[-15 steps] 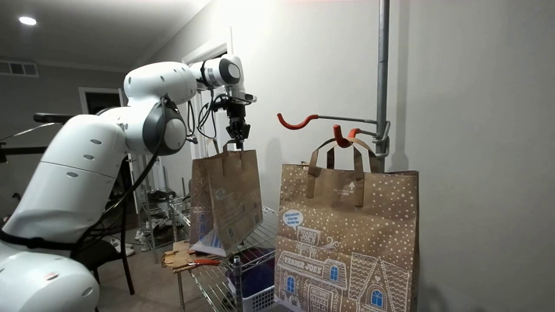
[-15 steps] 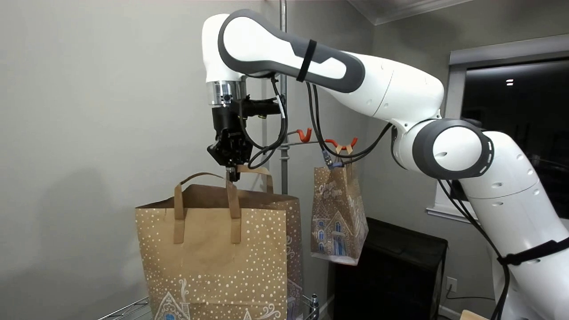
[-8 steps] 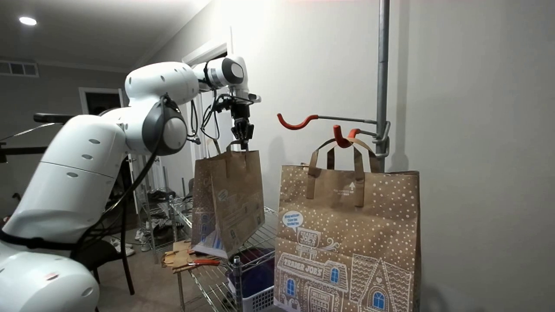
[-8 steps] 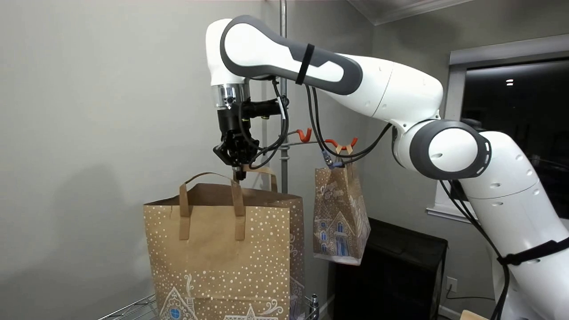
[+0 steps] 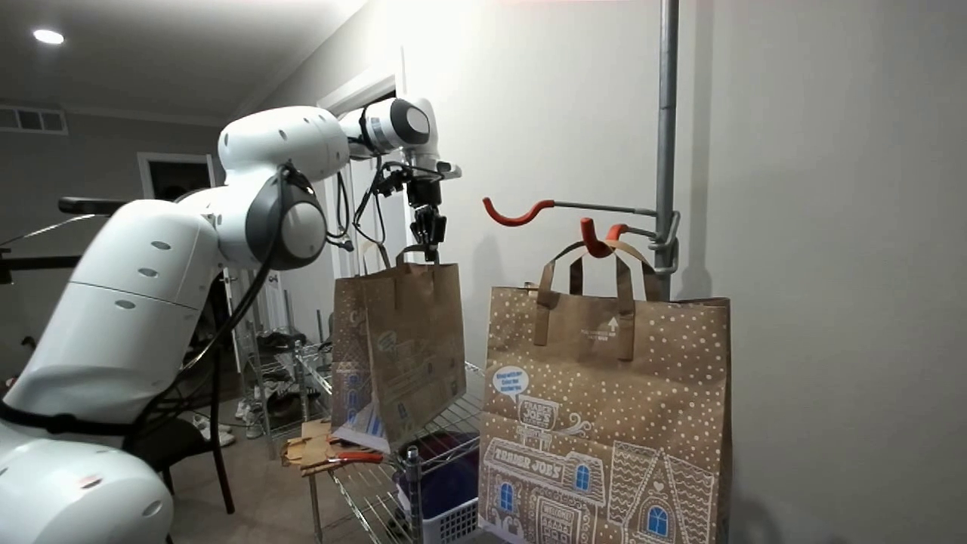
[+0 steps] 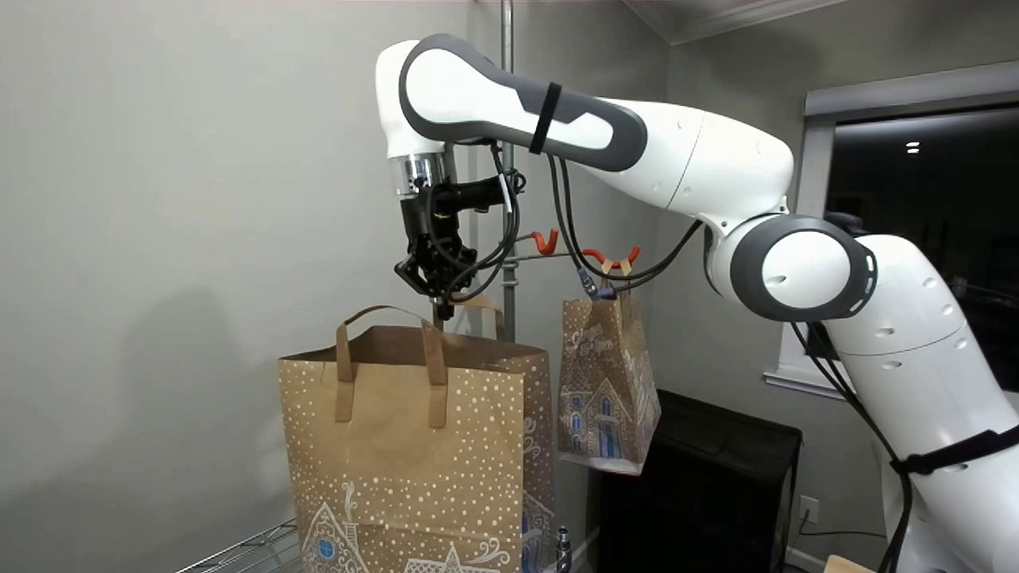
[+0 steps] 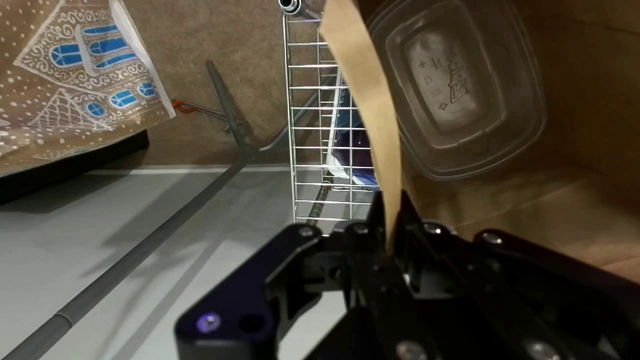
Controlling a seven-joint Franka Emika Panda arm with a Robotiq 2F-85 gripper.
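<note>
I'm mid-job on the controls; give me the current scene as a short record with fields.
Gripper: shut on a handle
Gripped bag: brown printed paper, mouth open upward
Contents: clear plastic container lying inside
Second bag: hangs from a red hook
Support: grey pole carrying that hook
Nearby: wire rack; contact with the gripped bag unclear

We take this for a home. Beyond the chair (image 5: 177, 446) we see shoes (image 5: 225, 437) and a doorway (image 5: 180, 172); beneath it lies carpet (image 5: 264, 483).
</note>
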